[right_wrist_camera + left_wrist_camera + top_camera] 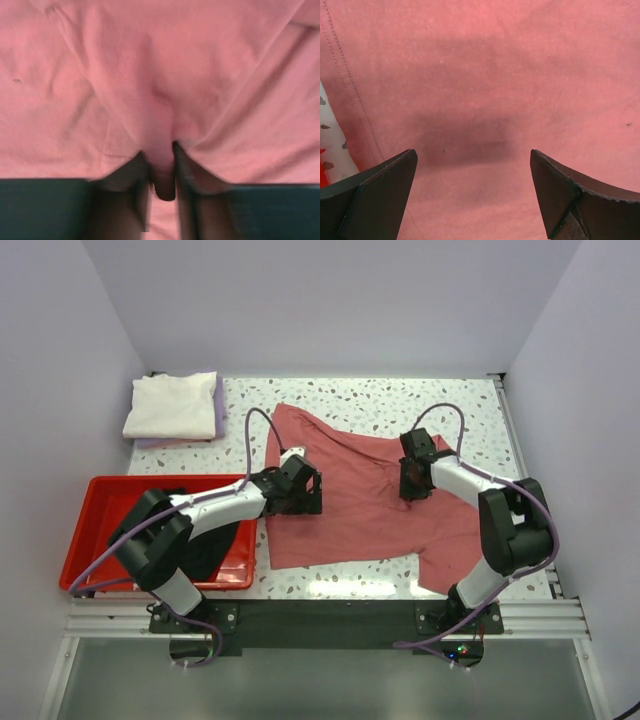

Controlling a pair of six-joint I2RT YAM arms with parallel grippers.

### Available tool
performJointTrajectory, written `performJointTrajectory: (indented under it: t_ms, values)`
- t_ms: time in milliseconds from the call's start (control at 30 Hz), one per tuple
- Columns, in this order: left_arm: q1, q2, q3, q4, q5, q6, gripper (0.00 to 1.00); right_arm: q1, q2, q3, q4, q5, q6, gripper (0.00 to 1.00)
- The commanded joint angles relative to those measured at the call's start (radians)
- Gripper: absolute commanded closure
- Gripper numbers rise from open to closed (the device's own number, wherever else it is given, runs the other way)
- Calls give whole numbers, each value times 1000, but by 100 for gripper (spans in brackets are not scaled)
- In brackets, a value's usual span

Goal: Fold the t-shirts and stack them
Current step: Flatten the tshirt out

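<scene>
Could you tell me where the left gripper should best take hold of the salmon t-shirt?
Probably at its stitched left hem, from above with the open left gripper: the salmon t-shirt lies flat, and that edge beside the table offers a lip to pinch.

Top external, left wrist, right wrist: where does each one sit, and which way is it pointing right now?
Top external: above and behind the robot, looking down on the table; both arms show.
Left wrist: on the left arm, facing down at flat cloth; the left gripper shows, fingers spread wide.
Right wrist: on the right arm, facing down; the right gripper pinches a raised fold.
Shared: all three see the salmon t-shirt.
</scene>
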Motion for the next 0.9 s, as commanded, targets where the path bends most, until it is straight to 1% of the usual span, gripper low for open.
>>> performJointTrajectory:
  t_ms: [0, 100, 300, 467, 533, 700, 733, 867]
  values:
    - [-6, -4, -18, 33, 0, -30, 0, 1, 2, 64, 54, 72, 23, 80]
    - [-5, 1, -27, 17, 0, -34, 0, 1, 5, 107, 37, 101, 9, 88]
    - [-6, -2, -43, -20, -8, -40, 0, -2, 17, 279, -35, 239, -78, 90]
    - [-6, -4, -46, -46, -14, -37, 0, -17, 85, 457, 3, 258, -222, 90]
    - [-6, -4, -46, -50, -13, -33, 0, -30, 138, 506, 43, 253, -294, 90]
    - [-6, -10, -44, -73, 7, -28, 0, -56, 284, 694, 120, 261, -449, 87]
    - [-6, -10, -43, -78, 9, -28, 0, -60, 343, 727, 135, 270, -506, 87]
    - [-6, -7, -28, -121, 6, -25, 0, -70, 493, 900, 195, 354, -637, 85]
